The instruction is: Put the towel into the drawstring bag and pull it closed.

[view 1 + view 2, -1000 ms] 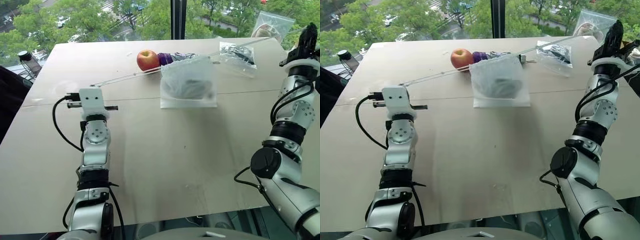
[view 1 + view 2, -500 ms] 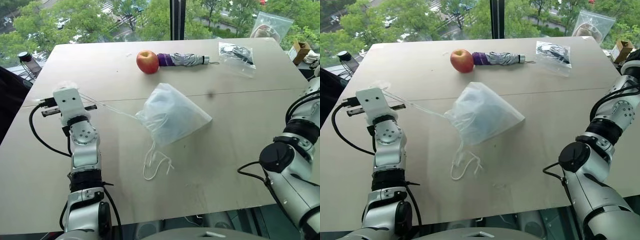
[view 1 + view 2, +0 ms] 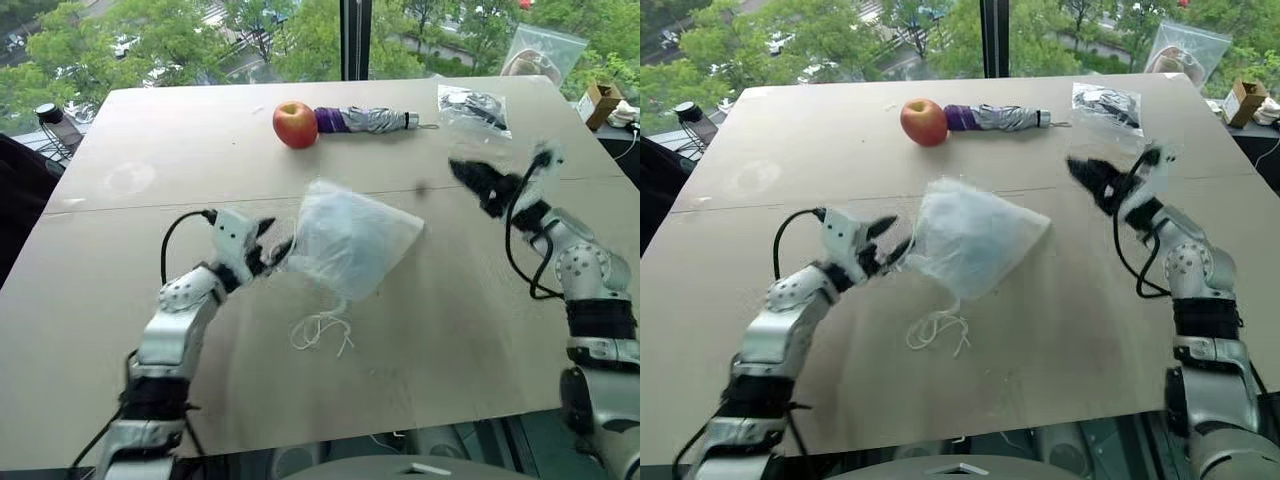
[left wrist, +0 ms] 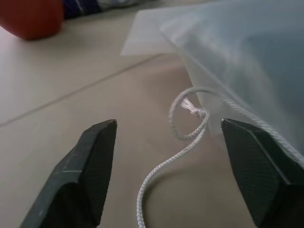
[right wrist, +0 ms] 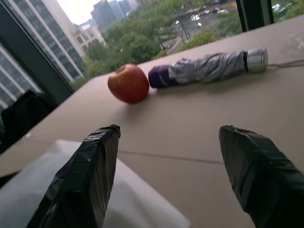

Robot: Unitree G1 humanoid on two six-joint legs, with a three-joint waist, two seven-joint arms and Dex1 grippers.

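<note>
The white drawstring bag [image 3: 352, 240] lies bulging on the table's middle, its gathered mouth turned toward my left gripper. Through its sheer side the towel [image 4: 266, 57] shows as a pale blue mass. Loose white cords [image 3: 322, 332] trail from the mouth toward the near edge, and one knotted cord loop [image 4: 190, 124] lies between my left fingers untouched. My left gripper [image 3: 274, 240] stands open just beside the bag's mouth. Right of the bag and well apart from it, my right gripper [image 3: 478, 185] hovers open over the table, pointing toward the apple.
At the far side lie a red apple [image 3: 295, 122] and a purple-and-grey folded umbrella [image 3: 368, 120]. A clear zip bag [image 3: 475, 108] with dark contents lies at the far right, another [image 3: 545, 48] behind it. A dark bottle [image 3: 58, 122] stands off the left corner.
The taut cords were let go and the bag dropped onto the table. Both grippers opened and swung down and inward, the left one up to the bag's mouth.
</note>
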